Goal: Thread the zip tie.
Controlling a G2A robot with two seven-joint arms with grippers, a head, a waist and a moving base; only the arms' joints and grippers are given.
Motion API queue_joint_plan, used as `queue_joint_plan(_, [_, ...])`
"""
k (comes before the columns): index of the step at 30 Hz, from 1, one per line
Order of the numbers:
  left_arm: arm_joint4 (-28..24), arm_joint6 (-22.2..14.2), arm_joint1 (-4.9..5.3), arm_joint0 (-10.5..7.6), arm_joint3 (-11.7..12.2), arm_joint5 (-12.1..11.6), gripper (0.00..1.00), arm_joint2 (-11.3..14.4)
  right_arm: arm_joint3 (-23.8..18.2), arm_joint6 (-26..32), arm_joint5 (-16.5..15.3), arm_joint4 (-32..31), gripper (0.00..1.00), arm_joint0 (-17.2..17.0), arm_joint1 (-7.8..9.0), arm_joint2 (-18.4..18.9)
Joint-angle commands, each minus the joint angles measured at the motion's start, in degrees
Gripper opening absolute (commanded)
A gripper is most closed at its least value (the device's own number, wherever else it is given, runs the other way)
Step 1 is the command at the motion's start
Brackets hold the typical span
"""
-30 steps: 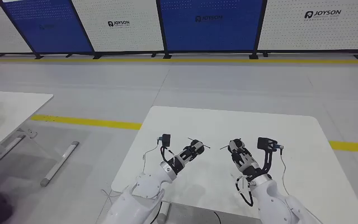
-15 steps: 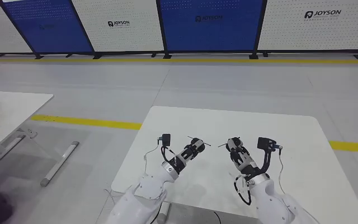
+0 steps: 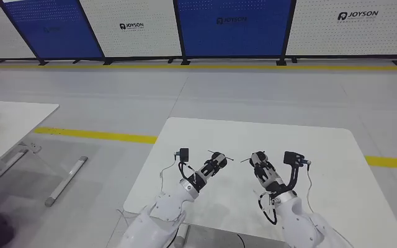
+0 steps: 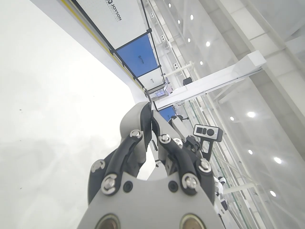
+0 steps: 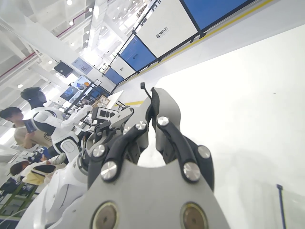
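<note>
Carried slightly leftward since the earlier frame, the zip tie (image 5: 142, 85), pinched in the right gripper (image 5: 152, 96), shows its square head past the fingertips, above the near middle of the table (image 3: 260, 133). Left of it, near but apart, the left gripper (image 4: 150, 107) has its fingers pressed together on a thin dark strip, seemingly the tail. Alignment is in hand; next, the tail tip must meet the head's slot squarely.
</note>
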Motion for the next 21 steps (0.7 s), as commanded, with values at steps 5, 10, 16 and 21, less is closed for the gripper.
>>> queue_joint_plan(5, [0.0,0.0,0.0,0.0,0.0,0.0,0.0,0.0,3.76,-4.58,-2.64,2.35,0.0,1.61,-1.72,-2.32])
queue_joint_plan(10, [0.0,0.0,0.0,0.0,0.0,0.0,0.0,0.0,4.36,-4.74,-2.62,2.7,0.0,2.02,-2.01,-2.77])
queue_joint_plan(16, [0.31,0.35,-0.01,-0.08,0.04,-0.04,0.0,0.0,4.36,-4.74,-2.62,2.7,0.0,2.02,-2.01,-2.77])
queue_joint_plan(21, [3.93,4.29,-0.32,-0.62,0.86,-0.9,0.0,1.39,4.36,-4.74,-2.62,2.7,0.0,2.02,-2.01,-2.77])
